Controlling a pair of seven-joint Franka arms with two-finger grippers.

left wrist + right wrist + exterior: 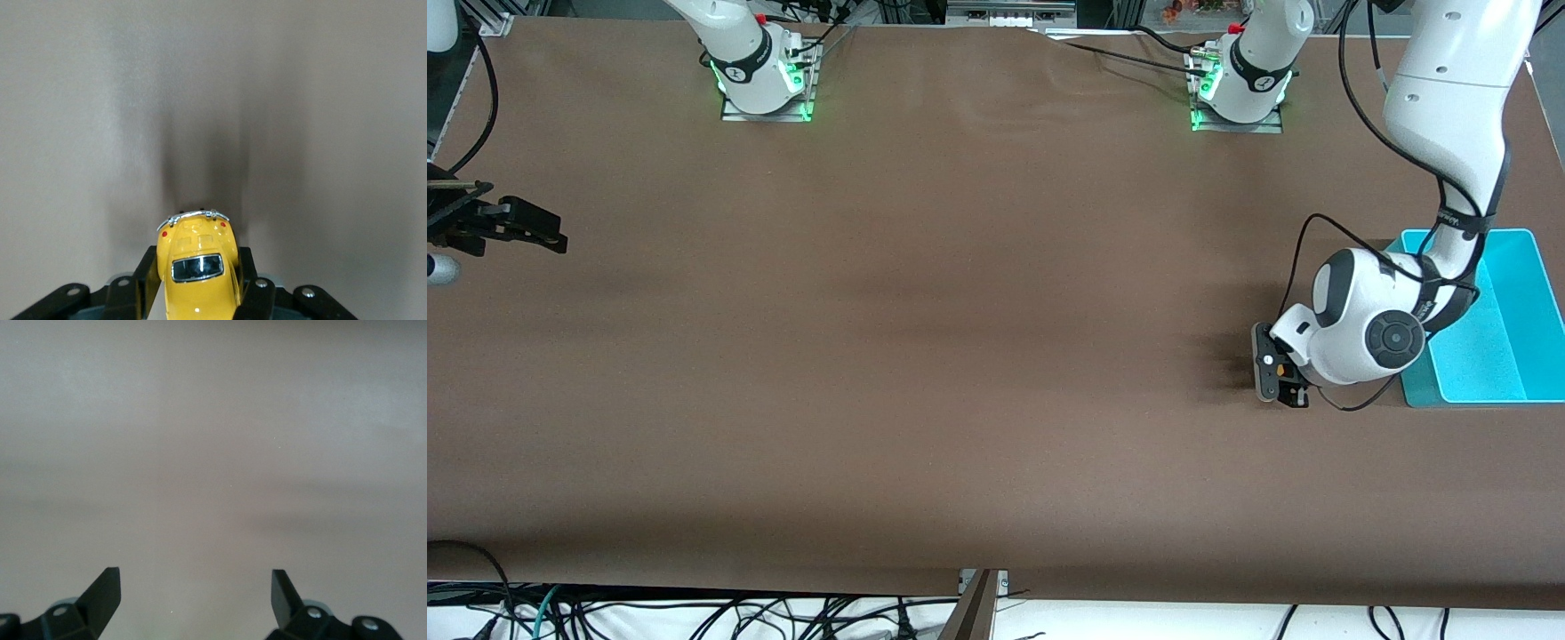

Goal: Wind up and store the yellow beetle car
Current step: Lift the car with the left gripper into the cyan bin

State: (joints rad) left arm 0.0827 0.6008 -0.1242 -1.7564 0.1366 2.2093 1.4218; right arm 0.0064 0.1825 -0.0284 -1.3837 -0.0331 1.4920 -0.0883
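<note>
The brown table (925, 356) fills the scene, with a turquoise bin (1543, 293) sitting at the left arm's end of it. Just beside that bin, the left gripper (1282, 384) is down at the table surface, and its fingers (148, 273) are clamped on the flanks of the yellow beetle car (198, 263). The car sits lengthwise between the two pads, its chrome bumper (193, 216) poking out past the fingertips and its dark window (197, 267) facing up toward the wrist. The right gripper (195, 587) waits over bare table at the right arm's end, fingers spread wide with nothing between them. The hold looks narrow: the pads press on a rounded, glossy body, so the car could squirt out forward or twist when dragged backward to wind it. Pressing too lightly on the table would probably let the wheels skid instead of turning the spring. Lifting toward the bin with a loose pinch risks dropping the car short of the rim.
</note>
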